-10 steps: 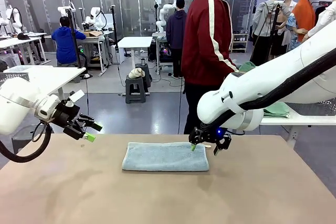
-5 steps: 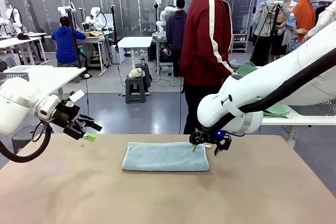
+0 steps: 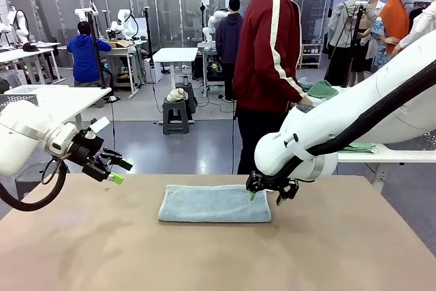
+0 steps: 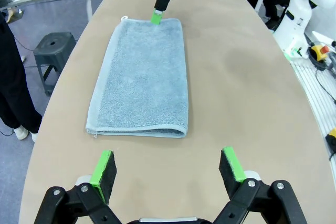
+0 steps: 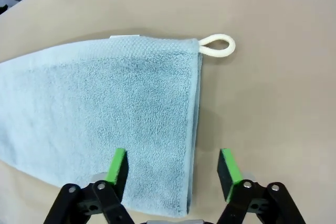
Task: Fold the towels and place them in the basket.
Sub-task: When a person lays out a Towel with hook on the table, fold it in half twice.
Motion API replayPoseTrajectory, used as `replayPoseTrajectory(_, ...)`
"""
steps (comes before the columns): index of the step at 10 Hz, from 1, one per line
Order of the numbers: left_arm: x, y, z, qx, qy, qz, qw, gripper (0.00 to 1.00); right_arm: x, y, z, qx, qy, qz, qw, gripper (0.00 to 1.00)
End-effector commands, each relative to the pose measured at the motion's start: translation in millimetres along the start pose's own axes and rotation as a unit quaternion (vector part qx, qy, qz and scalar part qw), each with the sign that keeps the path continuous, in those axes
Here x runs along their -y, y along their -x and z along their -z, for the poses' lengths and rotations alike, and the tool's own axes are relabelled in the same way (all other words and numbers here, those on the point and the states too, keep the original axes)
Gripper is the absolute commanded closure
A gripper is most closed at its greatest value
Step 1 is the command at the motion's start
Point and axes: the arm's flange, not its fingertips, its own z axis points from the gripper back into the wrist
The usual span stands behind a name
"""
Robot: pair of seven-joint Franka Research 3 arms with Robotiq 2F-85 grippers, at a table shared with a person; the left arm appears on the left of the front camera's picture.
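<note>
A light blue-grey towel (image 3: pixel 214 204) lies folded in a long strip across the middle of the table (image 3: pixel 340 250). My right gripper (image 3: pixel 266 197) hovers low over its right end, jaws open. In the right wrist view the gripper (image 5: pixel 173 169) straddles the towel's (image 5: pixel 105 108) short edge: one green pad over the cloth, the other over bare table. A white hanging loop (image 5: pixel 216 45) sticks out at the far corner. My left gripper (image 3: pixel 121 172) hangs open and empty above the table's left side, facing the towel's (image 4: pixel 142 77) other end. The basket is out of view.
A person in a dark red jacket (image 3: pixel 269 46) stands at the far side, with a green cloth (image 3: pixel 323 88) at hand height. More green cloth (image 3: pixel 359 144) lies on a white side table at the right. Bare tabletop lies in front of the towel.
The right arm has sunk a little and shifted slightly left over the towel's end. The green cloth by the person has shifted a little. The left arm has not moved.
</note>
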Motion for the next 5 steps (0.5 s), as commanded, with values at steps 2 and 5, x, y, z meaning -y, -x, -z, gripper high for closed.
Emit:
replayPoseTrajectory(2, -0.1, 0.7, -0.4, -0.001, 0.002, 0.001, 1.000, 0.00, -11.5, -2.7, 8.2, 0.028, 0.027, 0.021, 0.999, 0.20)
replayPoseTrajectory(5, -0.1, 0.7, -0.4, -0.001, 0.002, 0.001, 1.000, 0.00, -13.5, -3.0, 10.8, 0.036, 0.037, 0.026, 0.998, 0.40)
